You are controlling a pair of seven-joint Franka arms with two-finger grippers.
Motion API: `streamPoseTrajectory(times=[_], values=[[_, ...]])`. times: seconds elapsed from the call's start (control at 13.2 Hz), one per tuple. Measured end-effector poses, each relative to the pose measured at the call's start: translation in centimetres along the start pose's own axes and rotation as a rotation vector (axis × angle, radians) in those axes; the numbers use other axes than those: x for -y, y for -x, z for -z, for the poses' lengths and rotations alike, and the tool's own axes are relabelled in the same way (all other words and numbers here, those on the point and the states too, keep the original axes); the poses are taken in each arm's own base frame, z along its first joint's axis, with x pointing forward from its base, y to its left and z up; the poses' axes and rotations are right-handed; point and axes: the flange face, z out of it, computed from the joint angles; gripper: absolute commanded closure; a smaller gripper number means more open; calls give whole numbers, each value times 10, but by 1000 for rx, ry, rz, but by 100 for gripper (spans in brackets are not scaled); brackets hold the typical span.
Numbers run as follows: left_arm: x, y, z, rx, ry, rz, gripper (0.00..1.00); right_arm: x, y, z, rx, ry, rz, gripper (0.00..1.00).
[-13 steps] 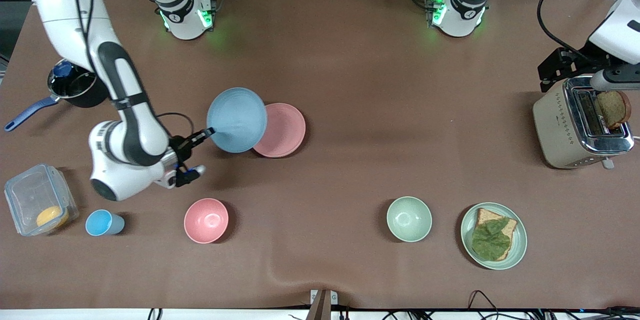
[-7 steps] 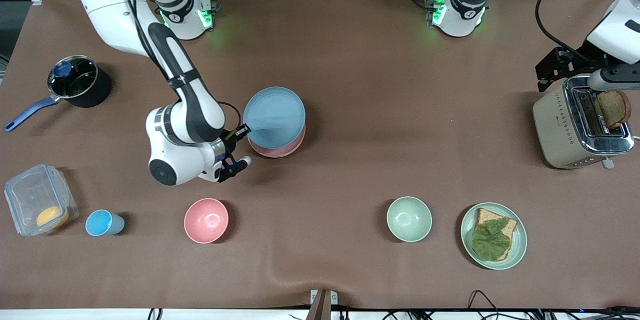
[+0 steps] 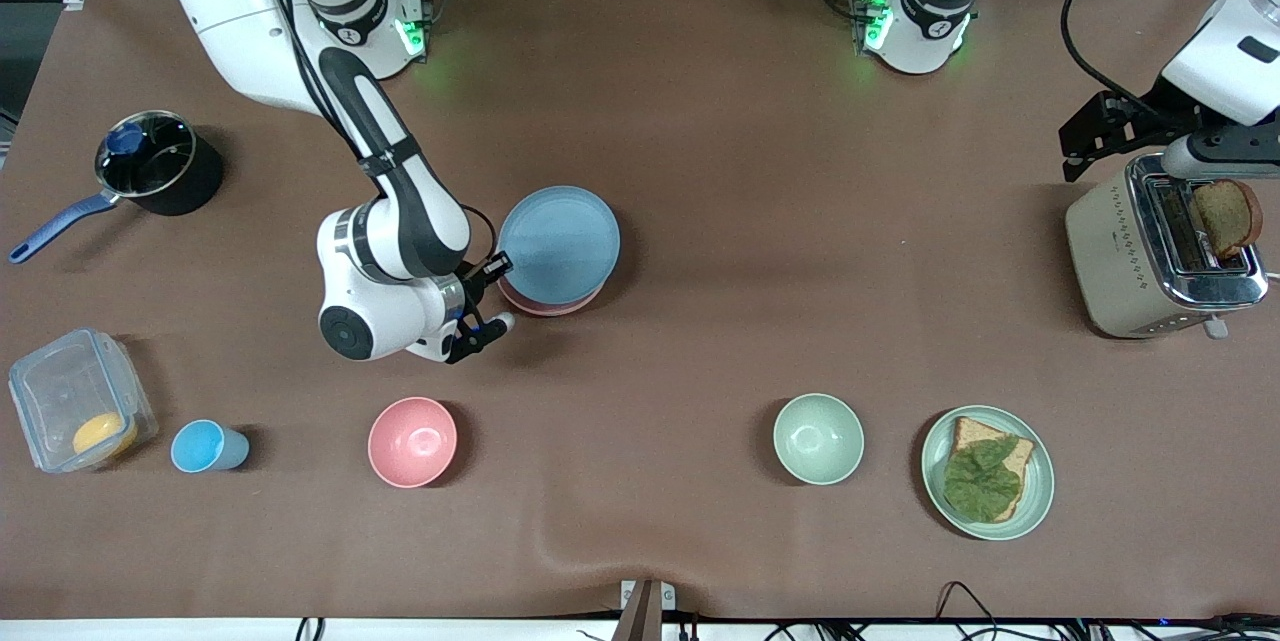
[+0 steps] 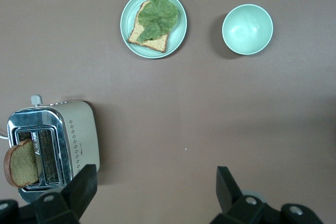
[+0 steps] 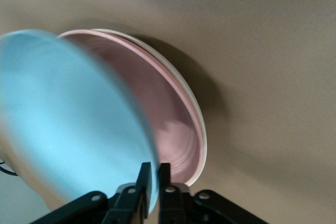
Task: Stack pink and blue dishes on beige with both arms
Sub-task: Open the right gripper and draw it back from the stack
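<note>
The light blue plate [image 3: 560, 243] lies slightly tilted over the pink plate [image 3: 548, 307], hiding most of it. My right gripper [image 3: 497, 268] is shut on the blue plate's rim at the edge toward the right arm's end of the table. In the right wrist view the blue plate [image 5: 68, 124] slants above the pink plate [image 5: 173, 124], with its rim between the fingers of the right gripper [image 5: 153, 169]. The pink plate rests on the beige plate, of which only a cream rim [image 5: 204, 148] shows. My left gripper [image 3: 1200, 161] hangs open over the toaster [image 3: 1130, 251], and in the left wrist view the left gripper [image 4: 155, 187] holds nothing.
A black pot [image 3: 150, 166], a clear container [image 3: 80, 401], a blue cup [image 3: 205, 446] and a pink bowl [image 3: 412, 441] stand toward the right arm's end. A green bowl [image 3: 818, 438] and a green plate [image 3: 1042, 486] with bread and lettuce lie nearer the camera.
My right arm carried the blue plate from beside the pink plate to over it and brought it down nearly level. The left arm shifted only slightly.
</note>
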Motion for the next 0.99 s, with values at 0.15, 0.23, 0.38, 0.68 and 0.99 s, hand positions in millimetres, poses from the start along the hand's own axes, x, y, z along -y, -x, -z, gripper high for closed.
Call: streamPoseTrajectory(times=[0.15, 0.23, 0.38, 0.68, 0.99], values=[[-2, 0, 0, 0, 0, -4, 0, 0, 1, 6, -14, 5, 0, 0], [-3, 1, 0, 3, 0, -5, 0, 2, 2, 15, -26, 11, 0, 0], [-2, 2, 1, 7, -1, -4, 0, 6, 10, 40, -43, 59, -5, 0], [-2, 3, 2, 8, -2, -3, 0, 33, 51, 149, -85, 331, 2, 0], [-2, 7, 2, 31, 3, -3, 0, 24, 130, 285, -202, 467, -92, 0]])
